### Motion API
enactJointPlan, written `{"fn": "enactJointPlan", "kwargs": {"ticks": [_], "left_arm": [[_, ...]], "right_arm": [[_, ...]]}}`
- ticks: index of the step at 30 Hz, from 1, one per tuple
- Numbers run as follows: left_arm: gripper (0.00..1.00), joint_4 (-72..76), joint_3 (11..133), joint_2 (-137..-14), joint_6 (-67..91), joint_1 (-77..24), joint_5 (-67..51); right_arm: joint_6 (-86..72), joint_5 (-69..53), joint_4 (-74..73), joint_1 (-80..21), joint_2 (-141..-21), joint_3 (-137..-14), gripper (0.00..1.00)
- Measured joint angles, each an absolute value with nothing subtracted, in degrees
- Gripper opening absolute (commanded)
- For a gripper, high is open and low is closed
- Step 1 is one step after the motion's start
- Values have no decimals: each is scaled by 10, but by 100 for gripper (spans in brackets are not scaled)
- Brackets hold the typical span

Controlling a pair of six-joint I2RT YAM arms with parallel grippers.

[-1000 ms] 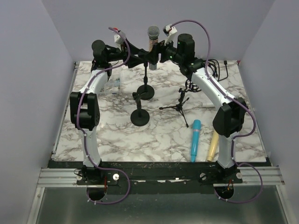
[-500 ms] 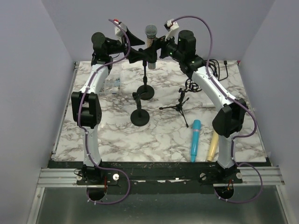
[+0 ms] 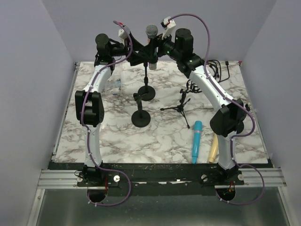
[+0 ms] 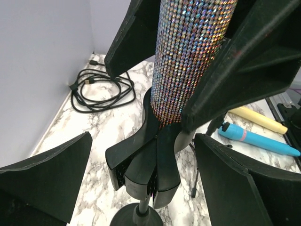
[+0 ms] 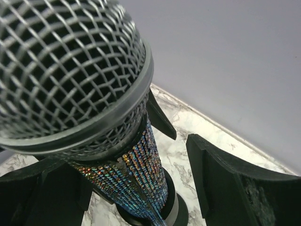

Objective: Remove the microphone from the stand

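Top external, marbled table [image 3: 160, 136], lilac walls [image 3: 33, 70]

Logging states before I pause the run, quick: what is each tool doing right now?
Left tool: open, fingers wide either side of the stand clip.
Right tool: open around the microphone.

The microphone [image 5: 70, 75] has a silver mesh head and a body covered in iridescent sequin-like sparkles, pink to blue-green. Its stand [image 4: 146, 165] is plain black. The table [image 3: 117, 136] is white marble with grey veining. Right of the stand lie a bright blue microphone [image 3: 196, 141] and a pale yellow one [image 3: 214, 147], plus a black cable [image 4: 99, 92].
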State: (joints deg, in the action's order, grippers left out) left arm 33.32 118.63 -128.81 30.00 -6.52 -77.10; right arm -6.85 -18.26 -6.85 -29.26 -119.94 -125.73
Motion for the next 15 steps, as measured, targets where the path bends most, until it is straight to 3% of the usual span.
{"fn": "enactJointPlan", "kwargs": {"ticks": [3,6,10,13,15], "left_arm": [[82,333,1193,-1299,308,-65,-778],[68,333,1193,-1300,315,-65,-784],[39,334,1190,-1300,316,-65,-789],[0,356,1168,-1294,316,-64,-788],[0,359,1156,-1286,314,-63,-786]], "right_arm": [[-64,-179,-74,-297,-1205,-1257,67],[-60,-174,-77,-299,-1207,-1257,62],[-60,-170,-76,-300,-1207,-1257,51],[-57,-161,-70,-300,-1206,-1253,40],[-58,-156,-65,-300,-1206,-1248,32]]}}
